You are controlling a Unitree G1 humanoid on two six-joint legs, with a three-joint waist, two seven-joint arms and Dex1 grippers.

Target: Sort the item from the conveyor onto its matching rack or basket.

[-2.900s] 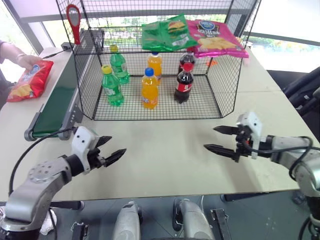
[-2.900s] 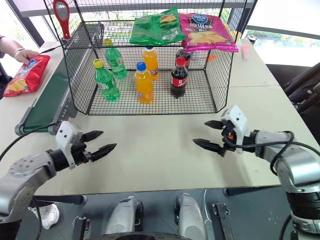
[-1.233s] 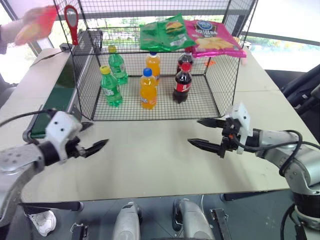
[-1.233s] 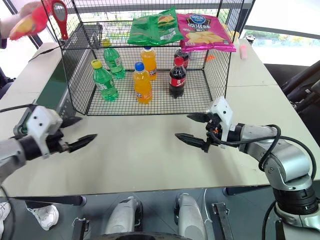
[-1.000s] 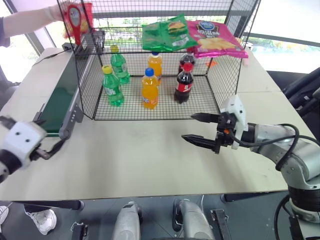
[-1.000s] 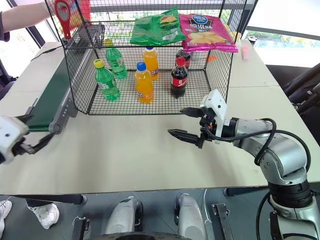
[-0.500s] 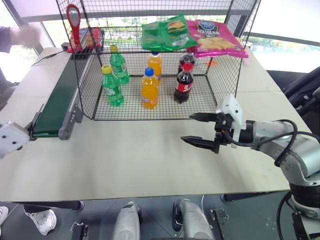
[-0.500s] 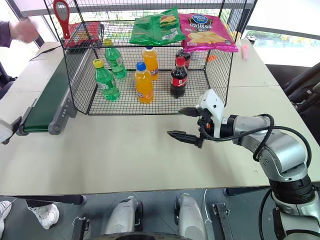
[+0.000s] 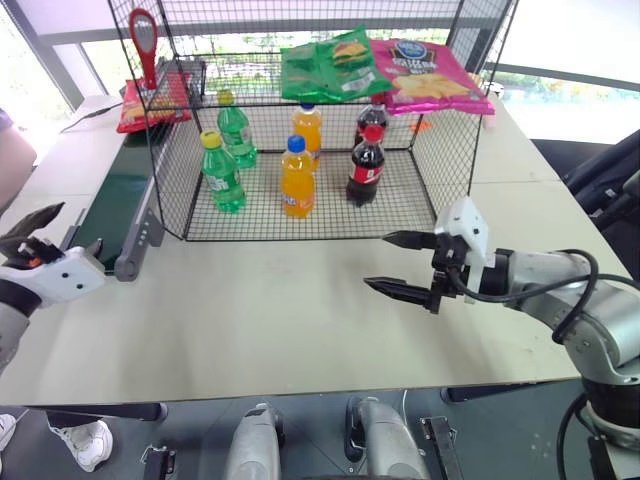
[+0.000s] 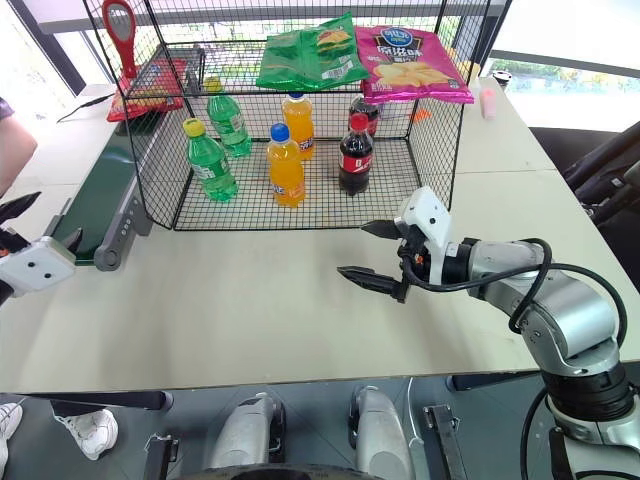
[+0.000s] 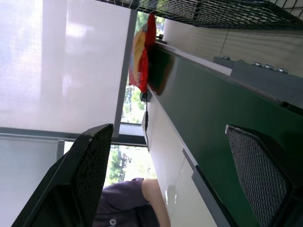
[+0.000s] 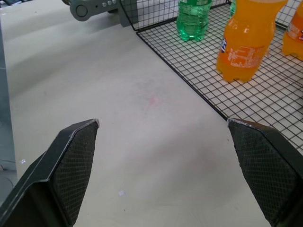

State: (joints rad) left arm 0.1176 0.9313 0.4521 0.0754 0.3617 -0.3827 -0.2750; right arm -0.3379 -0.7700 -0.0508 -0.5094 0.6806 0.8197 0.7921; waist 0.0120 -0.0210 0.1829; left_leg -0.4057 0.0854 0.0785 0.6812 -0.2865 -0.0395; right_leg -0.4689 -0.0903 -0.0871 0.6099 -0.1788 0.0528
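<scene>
- Head views: the shiny red crinkly chip bag (image 9: 152, 100) lies at the far end of the long dark green conveyor belt (image 9: 118, 200), well ahead of the left gripper (image 9: 30, 245), whose black fingers are spread with nothing between them at the belt's near roller end.
- The right gripper (image 9: 405, 263) hovers over the pale table (image 9: 280, 310), its fingers spread wide and bare, just short of the black wire-mesh cage (image 9: 440, 170). On the cage's flat top shelf (image 10: 240, 50) lie a green chip bag (image 9: 330, 68) and a pink chip bag (image 9: 432, 75).
- Left wrist view: the red bag sits far beyond the parted fingers (image 11: 83, 179), on the belt.
- Right wrist view: bare table lies between the wide fingers (image 12: 73, 163); an orange soda bottle (image 12: 246, 40) stands beyond them on the cage floor.
</scene>
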